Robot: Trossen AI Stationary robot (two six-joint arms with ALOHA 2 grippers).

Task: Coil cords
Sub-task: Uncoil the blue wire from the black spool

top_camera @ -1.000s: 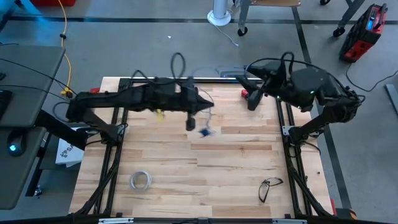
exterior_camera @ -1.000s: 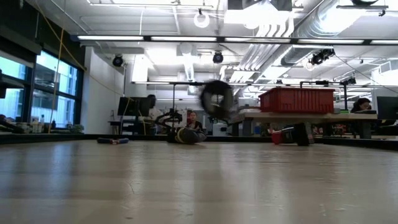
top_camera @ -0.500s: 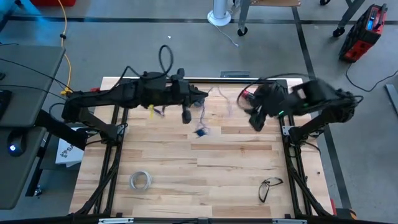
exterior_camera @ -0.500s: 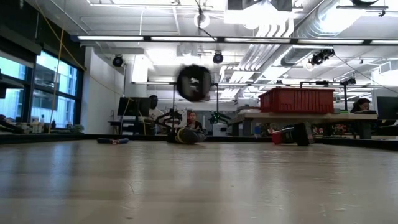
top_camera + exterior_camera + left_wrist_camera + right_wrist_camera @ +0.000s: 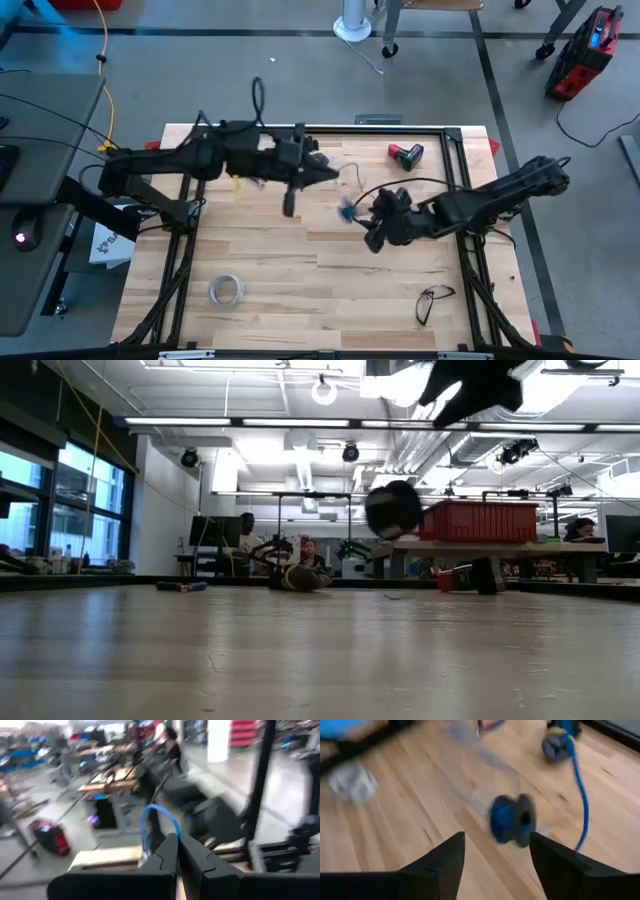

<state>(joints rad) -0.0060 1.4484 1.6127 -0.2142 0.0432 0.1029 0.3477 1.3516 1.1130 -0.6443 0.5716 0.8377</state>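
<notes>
One small dark-blue spool (image 5: 512, 819) hangs clear of the bench (image 5: 300, 285) near its middle, and the thin bluish wire (image 5: 159, 815) runs up from it to my left pincer (image 5: 177, 851). That pincer is closed on the wire, a loop of which arches just above its tips, and it sits over the bench toward the far edge, left of centre. In the level view the spool (image 5: 393, 508) shows as a dark blurred disc well above the wood, so I judge it is swinging on the wire, not resting.

My right pincer (image 5: 496, 855) is partly open and empty, pointed at the spool, which lies just ahead of the gap between the fingers without touching either. From above, that pincer (image 5: 378, 232) is right of the bench's centre, beside the spool (image 5: 347, 209).

By my judgement the coiling is barely under way: much wire is loose off the spool. What remains is to catch the spool and wind the slack.

A whitish ring of tape (image 5: 226, 290) lies near the front left corner, spectacles (image 5: 432, 300) near the front right, and a red tool (image 5: 405, 155) by the far edge.
</notes>
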